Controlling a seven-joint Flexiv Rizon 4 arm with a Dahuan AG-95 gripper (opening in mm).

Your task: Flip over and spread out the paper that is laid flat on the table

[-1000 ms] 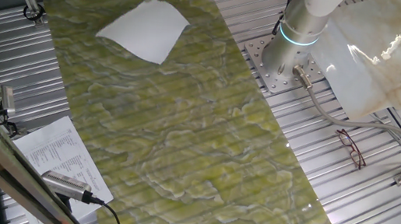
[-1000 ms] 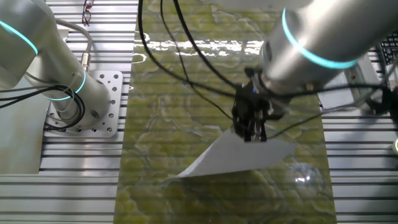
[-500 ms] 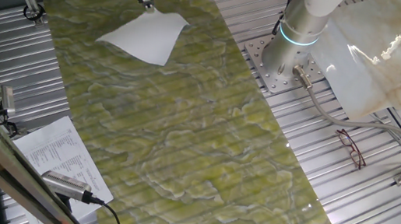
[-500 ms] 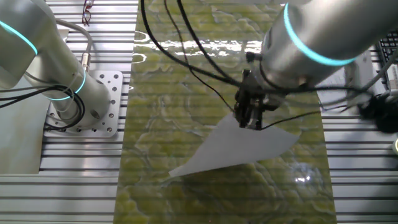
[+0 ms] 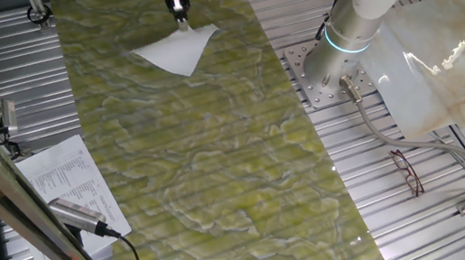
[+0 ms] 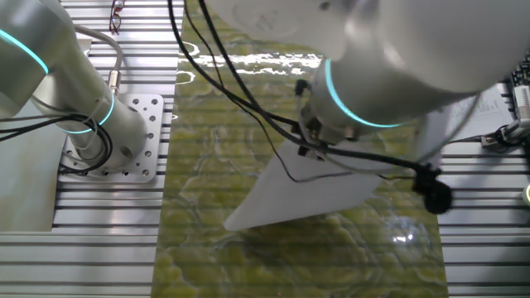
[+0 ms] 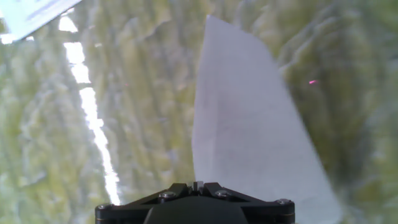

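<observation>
The paper is a blank white sheet on the far end of the green-yellow marbled table. My gripper is shut on the sheet's far edge and holds that edge up, so the sheet slopes down to the table and looks like a narrow wedge. In the other fixed view the paper hangs below my arm, and the fingers are hidden behind the wrist. In the hand view the paper runs away from the closed gripper, with its far corner resting on the table.
A second arm's base stands on ribbed metal right of the table. A printed sheet and a microphone-like tool lie at the near left. Glasses lie on the right panels. A beige slab is at the far right.
My gripper has moved toward the second arm's side and forward, carrying the paper's held edge. The sheet has tipped up steeper and covers less of the table.
</observation>
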